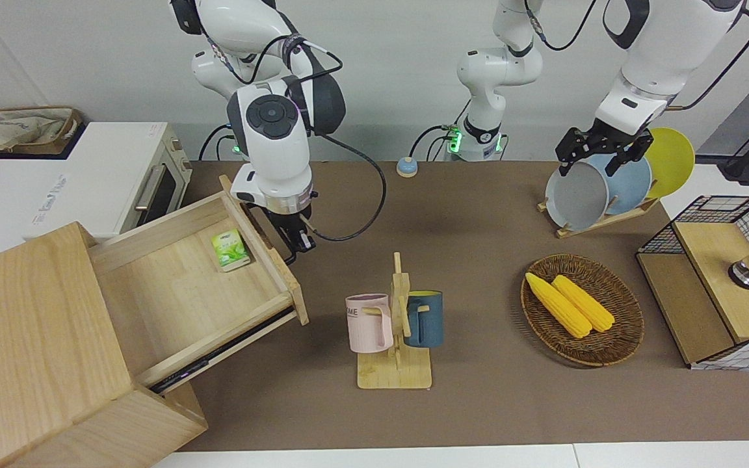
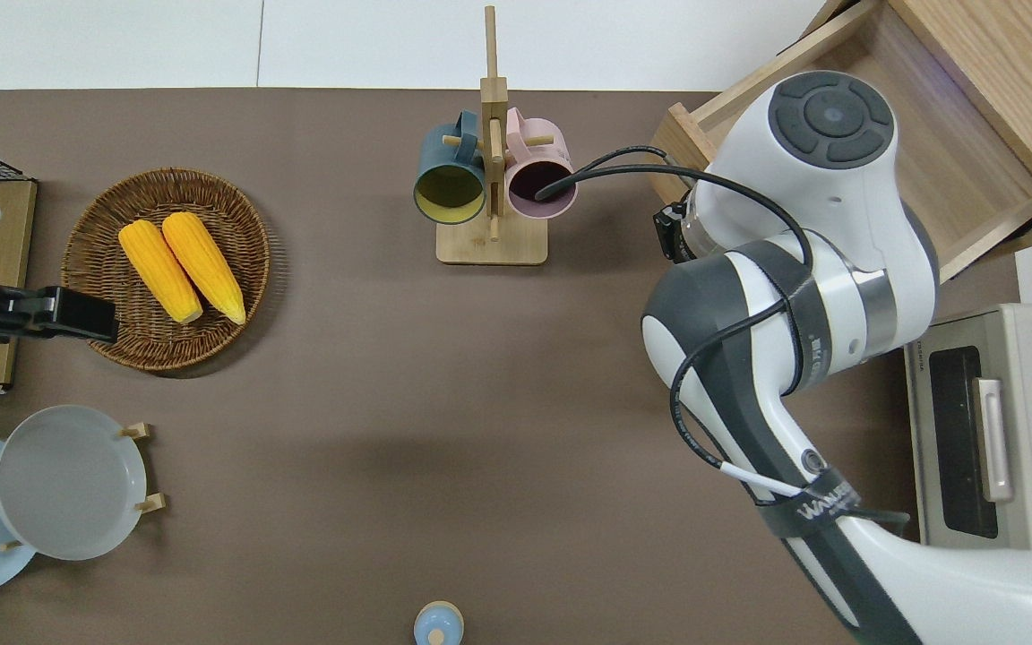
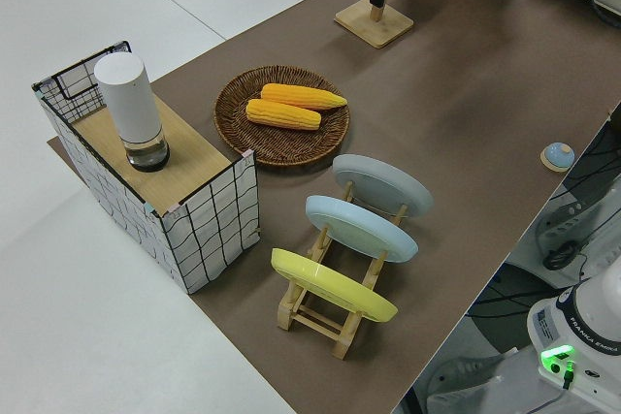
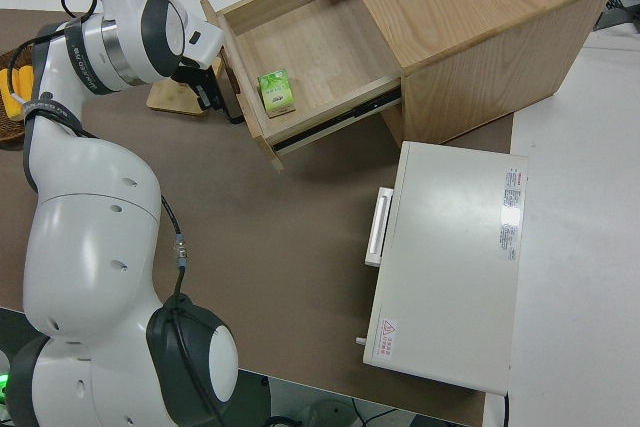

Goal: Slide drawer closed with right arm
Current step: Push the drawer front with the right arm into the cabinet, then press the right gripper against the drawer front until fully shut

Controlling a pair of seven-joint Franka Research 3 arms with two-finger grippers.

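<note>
One green box (image 4: 277, 90) in the open drawer (image 4: 310, 47) (hidden overhead by right arm (image 2: 803, 233))

Both arms are clad in glossy white shells with dark grey joint bands. The right arm (image 2: 803, 296) is looped by a black cable; a round grey button pad is seen at its wrist.

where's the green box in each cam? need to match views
Front view: green box lies in the open drawer, near the front panel, by the right gripper.
Overhead view: not visible; the right arm covers that part of the drawer.
Left side view: not in it.
Right side view: green box in the drawer, close to the front panel.
Shared landmark: the drawer's front panel.
</note>
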